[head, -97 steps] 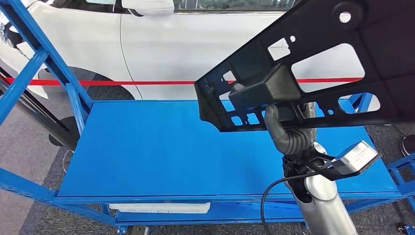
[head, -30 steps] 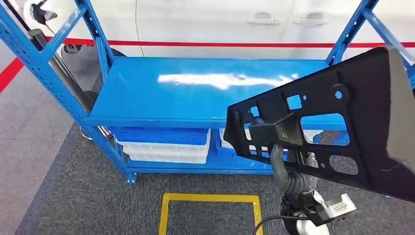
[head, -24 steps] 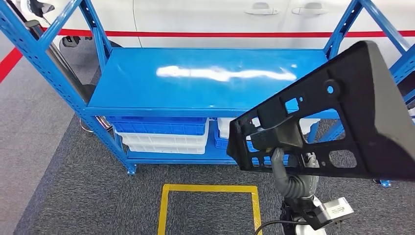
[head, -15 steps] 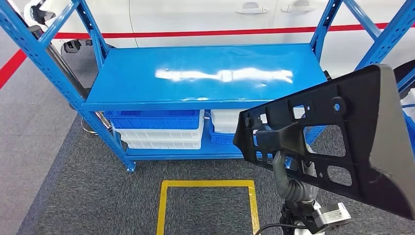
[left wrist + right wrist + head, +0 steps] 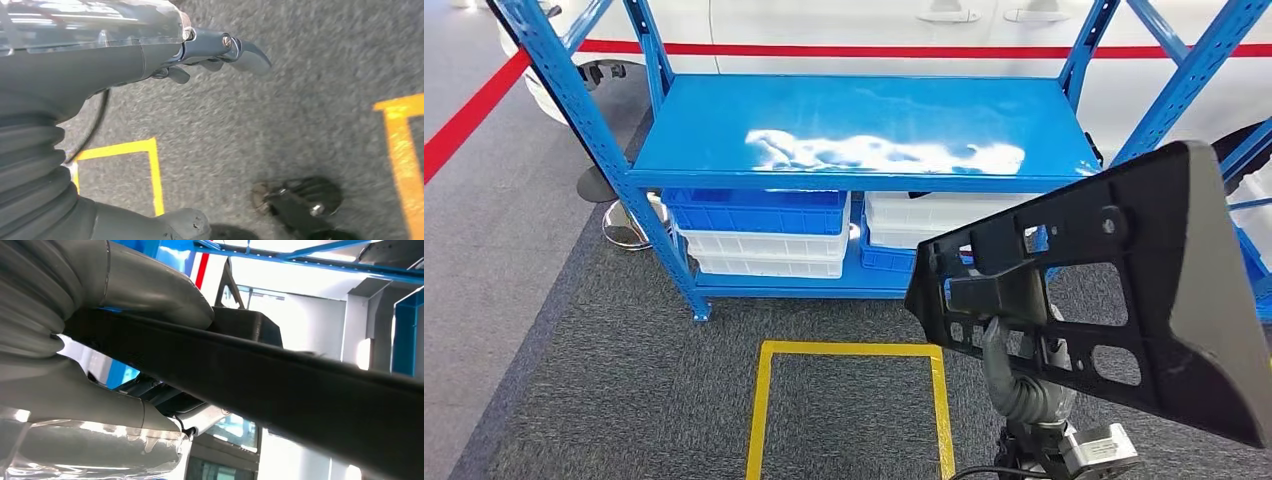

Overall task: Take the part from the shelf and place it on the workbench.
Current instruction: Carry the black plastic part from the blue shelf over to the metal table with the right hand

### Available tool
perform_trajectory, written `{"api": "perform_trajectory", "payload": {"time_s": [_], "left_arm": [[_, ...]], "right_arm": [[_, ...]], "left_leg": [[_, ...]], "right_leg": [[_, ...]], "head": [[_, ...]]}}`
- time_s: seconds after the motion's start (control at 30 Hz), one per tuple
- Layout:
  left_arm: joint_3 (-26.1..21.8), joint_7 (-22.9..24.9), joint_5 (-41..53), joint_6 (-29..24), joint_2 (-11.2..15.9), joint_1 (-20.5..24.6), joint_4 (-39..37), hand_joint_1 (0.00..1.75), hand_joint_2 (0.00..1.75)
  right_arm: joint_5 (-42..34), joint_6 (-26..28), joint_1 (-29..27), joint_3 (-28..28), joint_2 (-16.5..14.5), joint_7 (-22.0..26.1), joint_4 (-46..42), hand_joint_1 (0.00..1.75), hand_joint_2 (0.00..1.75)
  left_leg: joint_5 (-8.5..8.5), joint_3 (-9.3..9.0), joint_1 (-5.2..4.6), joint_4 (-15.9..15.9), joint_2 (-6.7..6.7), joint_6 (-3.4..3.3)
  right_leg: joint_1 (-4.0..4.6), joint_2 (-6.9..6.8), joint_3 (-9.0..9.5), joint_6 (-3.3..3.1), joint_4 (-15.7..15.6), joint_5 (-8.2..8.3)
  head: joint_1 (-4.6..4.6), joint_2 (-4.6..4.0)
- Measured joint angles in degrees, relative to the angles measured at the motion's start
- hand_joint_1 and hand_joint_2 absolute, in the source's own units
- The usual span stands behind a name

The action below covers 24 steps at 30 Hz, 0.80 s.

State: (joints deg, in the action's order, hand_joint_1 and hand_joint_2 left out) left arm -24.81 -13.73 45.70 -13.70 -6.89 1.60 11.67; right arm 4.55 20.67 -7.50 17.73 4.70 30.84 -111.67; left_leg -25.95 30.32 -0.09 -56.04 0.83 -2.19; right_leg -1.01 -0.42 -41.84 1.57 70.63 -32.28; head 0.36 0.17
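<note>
A large black plastic part (image 5: 1144, 300) with several cut-outs is held up in front of me, tilted, at the right of the head view. My right hand (image 5: 1016, 372) grips it from below near its left end. In the right wrist view the part's dark edge (image 5: 300, 385) runs across between the grey thumb (image 5: 150, 290) and the palm. The blue shelf (image 5: 864, 125) stands ahead, beyond the part, its top level bare. My left hand (image 5: 210, 50) hangs over the grey carpet, fingers apart, holding nothing.
Blue and white bins (image 5: 759, 235) sit on the shelf's lower level. A yellow taped square (image 5: 849, 350) marks the carpet in front of me. A white car (image 5: 854, 25) with a red line stands behind the shelf. Blue uprights (image 5: 584, 120) flank the shelf.
The whole view has shifted: the camera has moved away from the shelf and slightly sideways. The black part stays in my right hand, swaying a little.
</note>
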Motion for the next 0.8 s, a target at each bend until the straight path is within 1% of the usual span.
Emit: {"api": "perform_trajectory", "payload": {"time_s": [0.03,0.07,0.1,0.13,0.17,0.2,0.23,0.27,0.3,0.33,0.37,0.4,0.43,0.47,0.5,0.53,0.57,0.6,0.63,0.67,0.7,0.73,0.77,0.8], "left_arm": [[0.01,0.00,0.02,0.01,-0.01,-0.01,0.00,0.00,1.75],[0.01,0.00,0.04,0.01,-0.02,-0.01,0.00,0.00,1.75],[0.01,0.00,0.04,0.02,-0.03,-0.02,0.00,0.00,1.75],[0.01,0.00,0.05,0.02,-0.04,-0.02,0.00,0.00,1.75],[0.01,0.00,0.07,0.02,-0.04,-0.02,0.01,0.00,1.75],[0.01,0.00,0.09,0.02,-0.03,-0.03,0.01,0.00,1.75],[0.01,-0.01,0.13,0.01,-0.03,-0.03,0.01,0.00,1.75],[0.01,-0.02,0.17,0.01,-0.02,-0.03,0.01,0.00,1.75],[0.01,-0.03,0.23,0.00,-0.02,-0.08,0.00,0.00,1.75],[0.01,-0.04,0.28,0.00,-0.01,-0.14,-0.01,0.00,1.75],[0.01,-0.04,0.34,0.00,-0.01,-0.21,-0.01,0.00,1.75],[0.01,-0.04,0.40,0.00,0.00,-0.29,-0.02,0.00,1.75],[0.01,-0.04,0.45,-0.01,0.01,-0.32,-0.02,0.00,1.75],[0.01,-0.04,0.49,-0.01,0.01,-0.34,-0.02,0.00,1.75],[0.01,-0.04,0.52,-0.02,0.01,-0.34,-0.02,0.00,1.75],[0.01,-0.04,0.54,-0.02,0.01,-0.33,-0.02,0.00,1.75],[0.01,-0.04,0.55,-0.02,0.01,-0.31,-0.02,0.00,1.75],[0.01,-0.04,0.55,-0.02,0.01,-0.30,-0.02,0.00,1.75],[0.01,-0.04,0.56,0.00,0.01,-0.29,-0.02,0.00,1.75],[0.01,-0.04,0.56,0.04,0.02,-0.23,-0.02,0.00,1.75],[0.01,-0.04,0.58,0.09,0.05,-0.17,-0.02,0.00,1.75],[0.01,-0.04,0.61,0.15,0.09,-0.08,-0.02,0.00,1.75],[0.01,-0.04,0.63,0.21,0.12,-0.04,-0.02,0.00,1.75],[0.01,-0.04,0.67,0.25,0.13,-0.03,-0.02,0.00,1.75]], "right_arm": [[0.02,0.11,-0.07,-0.12,-0.04,0.01,0.03,1.75,1.75],[0.05,0.24,-0.14,-0.19,-0.08,0.01,0.07,1.75,1.75],[0.10,0.39,-0.19,-0.23,-0.14,0.03,0.09,1.75,1.75],[0.16,0.52,-0.22,-0.26,-0.23,0.06,0.11,1.75,1.75],[0.21,0.62,-0.20,-0.28,-0.35,0.08,0.11,1.75,1.75],[0.27,0.72,-0.20,-0.33,-0.49,0.14,0.10,1.75,1.75],[0.31,0.83,-0.24,-0.43,-0.60,0.21,0.09,1.75,1.75],[0.33,0.98,-0.31,-0.58,-0.69,0.29,0.06,1.75,1.75],[0.34,1.17,-0.45,-0.77,-0.77,0.37,0.04,1.75,1.75],[0.34,1.34,-0.56,-0.96,-0.84,0.42,0.02,1.75,1.75],[0.33,1.48,-0.64,-1.12,-0.91,0.44,-0.02,1.75,1.75],[0.31,1.59,-0.72,-1.26,-1.02,0.45,-0.04,1.75,1.75],[0.30,1.67,-0.78,-1.42,-1.14,0.48,-0.07,1.75,1.75],[0.29,1.76,-0.91,-1.61,-1.23,0.50,-0.11,1.75,1.75],[0.28,1.87,-1.08,-1.82,-1.31,0.51,-0.14,1.75,1.75],[0.28,2.02,-1.30,-2.07,-1.35,0.53,-0.18,1.75,1.75],[0.28,2.19,-1.54,-2.30,-1.36,0.54,-0.21,1.75,1.75],[0.28,2.36,-1.75,-2.55,-1.37,0.56,-0.24,1.75,1.75],[0.28,2.48,-1.95,-2.80,-1.39,0.58,-0.31,1.75,1.75],[0.28,2.55,-2.13,-3.04,-1.42,0.61,-0.43,1.75,1.75],[0.28,2.59,-2.29,-3.25,-1.45,0.65,-0.58,1.75,1.75],[0.28,2.61,-2.44,-3.42,-1.49,0.70,-0.74,1.75,1.75],[0.28,2.62,-2.56,-3.54,-1.54,0.77,-0.85,1.75,1.75],[0.29,2.63,-2.65,-3.63,-1.61,0.82,-0.93,1.75,1.75]], "left_leg": [[0.77,1.09,-0.06,-0.18,0.03,0.02],[1.48,2.22,-0.10,-0.46,0.04,0.11],[2.11,3.41,-0.11,-0.80,0.04,0.23],[2.68,4.52,-0.11,-1.23,0.02,0.40],[3.16,5.52,-0.20,-1.70,-0.04,0.63],[3.61,6.24,-0.27,-2.12,-0.09,0.91],[4.11,6.67,-0.33,-2.39,-0.13,1.22],[4.63,6.90,-0.35,-2.47,-0.15,1.53],[5.24,7.00,-0.32,-2.37,-0.15,1.87],[5.43,7.22,-0.21,-2.37,-0.21,2.21],[4.67,7.65,-0.12,-2.84,-0.29,2.55],[2.73,8.29,-0.02,-4.24,-0.37,2.88],[-0.10,9.05,0.14,-6.59,-0.43,3.17],[-3.33,9.86,0.20,-10.04,-0.45,3.42],[-5.93,10.49,0.27,-13.80,-0.45,3.61],[-7.14,10.64,0.29,-16.96,-0.45,3.73],[-7.06,10.10,0.30,-18.86,-0.45,3.76],[-5.69,8.52,0.29,-18.58,-0.46,3.66],[-4.03,5.94,0.27,-16.34,-0.48,3.44],[-3.24,2.48,0.19,-12.32,-0.55,3.04],[-3.43,-1.18,0.07,-7.35,-0.60,2.62],[-4.14,-3.88,-0.07,-3.47,-0.64,2.33],[-4.87,-5.49,-0.25,-0.76,-0.66,2.05],[-4.98,-5.88,-0.38,0.42,-0.65,1.90]], "right_leg": [[0.00,0.02,-0.08,0.10,2.82,-0.41],[0.00,0.04,0.59,0.13,4.12,0.55],[0.00,0.04,2.28,0.07,3.48,2.21],[0.00,0.04,4.99,-0.07,0.94,3.55],[0.11,0.04,8.43,-0.26,-3.20,3.58],[0.23,0.05,11.51,-0.55,-7.32,2.84],[0.39,0.07,13.62,-0.88,-10.54,1.81],[0.56,0.09,14.58,-1.26,-12.41,1.02],[0.59,0.11,14.41,-1.71,-12.79,1.23],[0.55,0.01,13.87,-2.17,-12.82,1.85],[0.47,-0.07,13.26,-2.69,-12.84,2.56],[0.36,-0.16,12.46,-3.15,-12.93,3.33],[0.31,-0.23,11.61,-3.51,-12.95,4.08],[0.34,-0.22,10.66,-3.71,-12.93,4.83],[0.38,-0.22,9.69,-3.76,-12.89,5.57],[0.43,-0.23,8.66,-3.73,-12.80,6.34],[0.48,-0.25,7.58,-3.65,-12.68,7.10],[0.52,-0.25,6.55,-3.54,-12.51,7.80],[0.55,-0.25,5.58,-3.41,-12.34,8.47],[0.57,-0.25,4.85,-3.29,-12.18,9.08],[0.65,-0.25,4.27,-3.09,-12.05,9.65],[0.67,-0.28,4.00,-2.84,-12.06,10.21],[0.61,-0.35,3.91,-2.51,-12.19,10.81],[0.55,-0.41,3.86,-2.14,-12.41,11.43]], "head": [[0.00,0.00],[0.01,-0.01],[0.01,-0.01],[0.02,-0.01],[0.03,-0.01],[-0.02,0.00],[0.01,0.00],[0.07,0.01],[0.15,0.00],[0.29,0.00],[0.31,0.00],[0.17,0.00],[0.05,0.01],[-0.10,0.01],[-0.19,0.00],[-0.16,0.00],[-0.18,0.00],[-0.18,-0.01],[-0.19,-0.01],[-0.19,0.00],[-0.18,-0.01],[-0.14,0.00],[-0.20,0.00],[-0.41,0.00]]}}
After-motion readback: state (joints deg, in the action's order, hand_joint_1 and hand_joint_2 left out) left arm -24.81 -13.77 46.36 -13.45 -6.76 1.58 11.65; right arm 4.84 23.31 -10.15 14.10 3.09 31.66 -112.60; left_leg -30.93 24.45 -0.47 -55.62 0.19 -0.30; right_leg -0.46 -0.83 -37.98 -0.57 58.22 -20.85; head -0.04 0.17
